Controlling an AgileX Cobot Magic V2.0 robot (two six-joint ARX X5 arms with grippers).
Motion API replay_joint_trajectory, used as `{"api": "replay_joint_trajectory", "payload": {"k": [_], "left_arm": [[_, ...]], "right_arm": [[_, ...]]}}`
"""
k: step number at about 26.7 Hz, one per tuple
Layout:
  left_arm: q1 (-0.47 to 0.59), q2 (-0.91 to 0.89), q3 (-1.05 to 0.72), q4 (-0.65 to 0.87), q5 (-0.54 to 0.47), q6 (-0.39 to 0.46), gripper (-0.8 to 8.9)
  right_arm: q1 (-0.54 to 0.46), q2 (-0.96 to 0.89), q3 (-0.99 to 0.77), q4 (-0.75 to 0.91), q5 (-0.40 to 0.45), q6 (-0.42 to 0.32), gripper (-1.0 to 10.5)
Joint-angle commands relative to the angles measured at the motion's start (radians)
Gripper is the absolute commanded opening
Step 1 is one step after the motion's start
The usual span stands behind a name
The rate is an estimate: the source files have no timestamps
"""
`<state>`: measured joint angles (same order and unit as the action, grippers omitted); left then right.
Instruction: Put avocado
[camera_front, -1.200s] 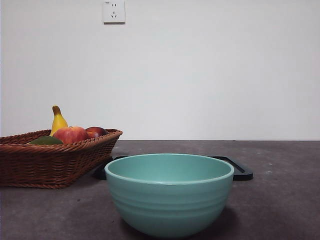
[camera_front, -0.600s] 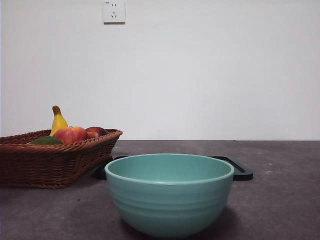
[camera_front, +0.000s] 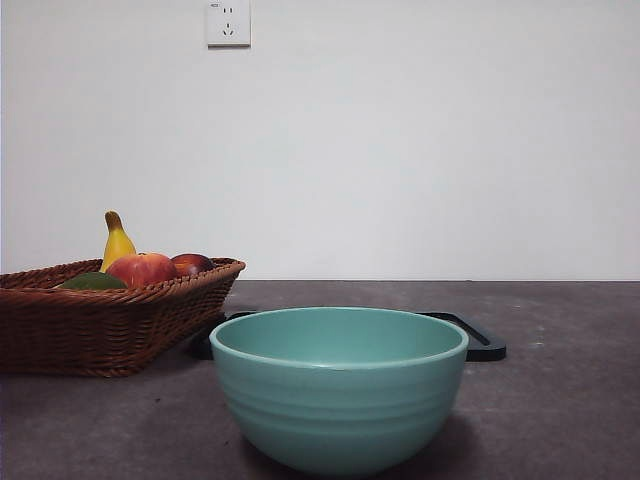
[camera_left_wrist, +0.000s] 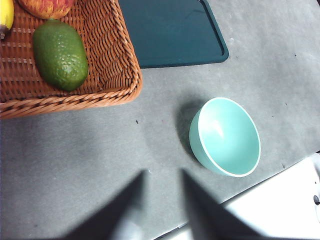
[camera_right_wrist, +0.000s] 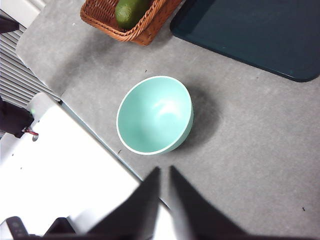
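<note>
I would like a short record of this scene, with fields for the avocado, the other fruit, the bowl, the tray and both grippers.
avocado: lying in the wicker basket, untouched
other fruit: red apple and banana in the same basket
bowl: teal bowl on the table, empty, apart from the basket
tray: dark tray behind the bowl, nothing seen on it
left gripper: open, above the table, holding nothing
right gripper: nearly closed, holding nothing

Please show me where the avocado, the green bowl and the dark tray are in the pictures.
avocado (camera_left_wrist: 60, 54): left wrist view, middle of its bumpy skin.
green bowl (camera_front: 340, 410): front view, ribbed outer wall.
dark tray (camera_right_wrist: 260, 30): right wrist view, bare flat surface.
</note>
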<state>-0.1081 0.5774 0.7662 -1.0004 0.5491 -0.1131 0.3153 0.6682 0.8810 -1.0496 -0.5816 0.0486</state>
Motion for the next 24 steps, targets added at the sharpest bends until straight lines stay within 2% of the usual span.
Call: {"api": "replay_joint_trajectory", "payload": {"k": [1,3,11,19,24], "left_arm": [[-0.002,0.006,0.023,0.005,0.002,0.018,3.45],[-0.002,0.006,0.023,0.01,0.002,0.015,3.75],[-0.008,0.065,0.028,0.131,-0.023,-0.032,3.74],[-0.066,0.301,0.104,0.233,-0.185,-0.023,3.74],[-0.124,0.478,0.172,0.298,-0.297,0.018,3.73]], "right_arm": [[0.006,0.005,0.018,0.01,0.001,-0.01,2.7],[0.006,0.005,0.018,0.01,0.006,-0.009,3.4],[0.006,0.006,0.018,0.01,0.006,-0.008,3.4],[0.006,0.01,0.018,0.01,0.006,-0.004,3.4],[0.006,0.011,0.018,0.01,0.006,-0.004,3.4]]}}
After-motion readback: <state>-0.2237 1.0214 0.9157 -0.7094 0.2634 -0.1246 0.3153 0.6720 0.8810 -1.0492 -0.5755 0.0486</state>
